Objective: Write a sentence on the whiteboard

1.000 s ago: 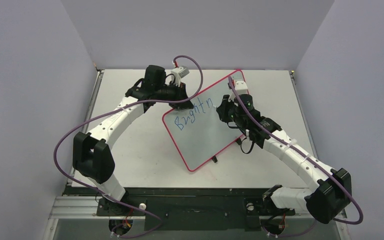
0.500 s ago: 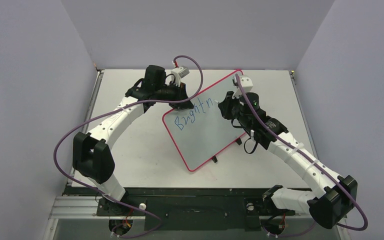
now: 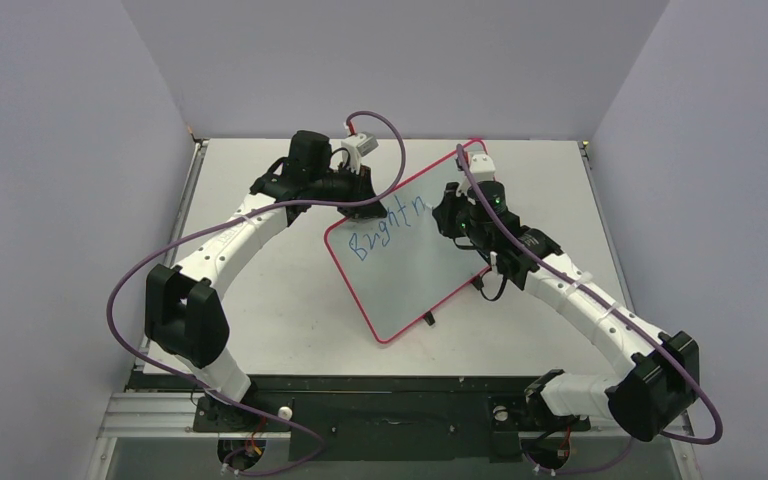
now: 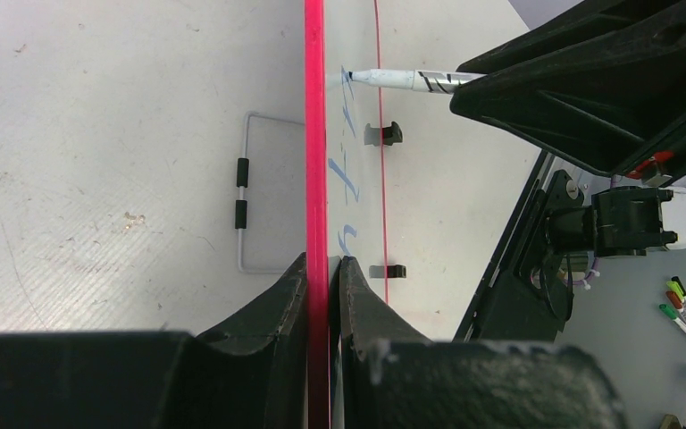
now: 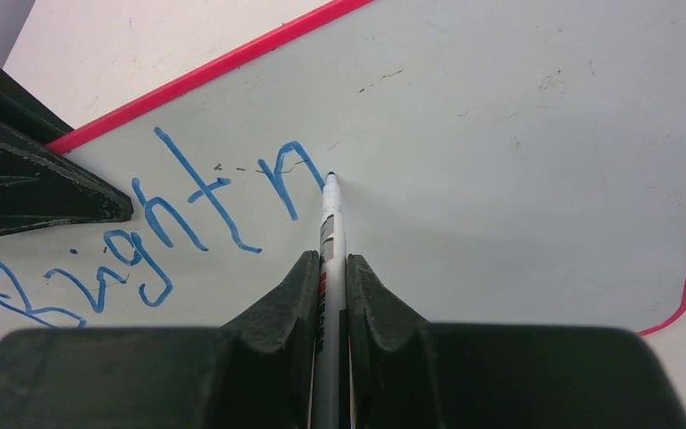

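The right gripper [image 5: 330, 261], a pair of matte black plastic fingers, is pressed together on a slim white marker [image 5: 330, 219]. The marker's dark tip touches the glossy white face of the flat rectangular whiteboard [image 5: 518, 152], which has rounded corners and a thin red-pink rim, just right of the last blue letter. The sentence [image 5: 165, 223], in looping blue handwritten strokes, reads "Brightn" along the board's upper left. The left gripper [image 4: 324, 266] pinches the board's rim edge-on, one finger on each face. The board sits diagonally on the pale, scuffed table [image 3: 260, 290] between the two arms, with small black clips [image 3: 428, 320] on its near-right edge. It seems tipped up off the table, though the overhead view does not settle that.
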`<action>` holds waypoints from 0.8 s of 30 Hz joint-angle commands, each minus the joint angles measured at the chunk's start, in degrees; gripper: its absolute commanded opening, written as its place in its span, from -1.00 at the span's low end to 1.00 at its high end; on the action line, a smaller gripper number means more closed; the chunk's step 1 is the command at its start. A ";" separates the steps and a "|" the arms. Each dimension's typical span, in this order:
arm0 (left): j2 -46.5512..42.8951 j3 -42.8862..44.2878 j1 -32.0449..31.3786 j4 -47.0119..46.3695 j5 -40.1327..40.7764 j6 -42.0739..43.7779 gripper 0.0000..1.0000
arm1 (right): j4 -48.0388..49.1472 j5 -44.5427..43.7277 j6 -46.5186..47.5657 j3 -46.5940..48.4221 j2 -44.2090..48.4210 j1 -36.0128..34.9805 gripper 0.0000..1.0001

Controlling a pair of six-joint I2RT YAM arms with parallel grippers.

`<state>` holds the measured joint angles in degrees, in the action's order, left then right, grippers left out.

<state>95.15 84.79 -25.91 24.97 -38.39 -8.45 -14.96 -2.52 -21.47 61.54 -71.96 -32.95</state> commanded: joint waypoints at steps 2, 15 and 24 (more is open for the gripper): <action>-3.00 -0.22 -0.08 -5.46 2.25 5.64 -1.00 | 3.41 -0.04 0.05 1.79 -0.53 0.85 -1.00; -2.87 -0.24 -0.10 -5.40 2.07 5.64 -1.00 | 3.27 0.33 -0.61 3.73 -2.03 2.48 -1.00; -2.98 -0.24 -0.20 -5.41 1.99 5.72 -1.00 | 3.83 2.91 -1.15 5.60 -3.64 2.03 -1.00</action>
<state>95.13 84.44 -25.78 24.67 -38.35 -8.47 -14.13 -1.74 -21.85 64.77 -74.67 -30.76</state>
